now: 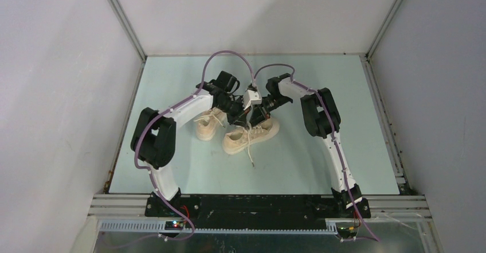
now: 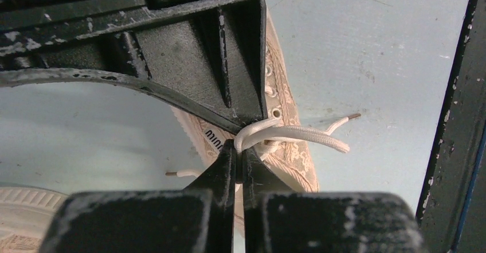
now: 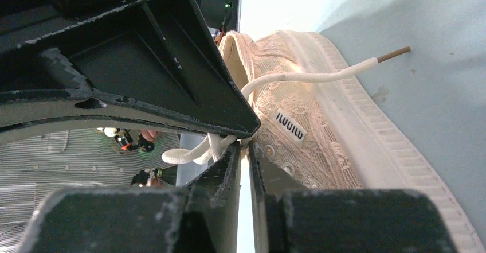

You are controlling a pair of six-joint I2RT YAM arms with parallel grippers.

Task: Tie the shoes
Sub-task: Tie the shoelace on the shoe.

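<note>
From above, the shoes sit side by side near the middle of the desk (image 1: 172, 172): the left shoe (image 1: 207, 124) a little farther back, the right shoe (image 1: 247, 139) angled toward the right edge. A loose lace end (image 1: 251, 156) trails toward the near edge. My left gripper (image 1: 239, 115) and right gripper (image 1: 258, 115) meet tip to tip over the right shoe.

In the left wrist view, the left gripper (image 2: 238, 150) has its fingers pressed together, pinching the lace (image 2: 286, 132), which loops out just above the tips and over the shoe's eyelets (image 2: 276, 113). The right gripper's black finger (image 2: 200, 52) crowds in directly above.

In the right wrist view, the right gripper (image 3: 245, 147) has its fingers nearly together, with a thin slit showing between them. The lace (image 3: 192, 153) runs right up to the tips, but I cannot tell whether it is clamped. The right shoe (image 3: 321, 127) lies just beyond.
</note>
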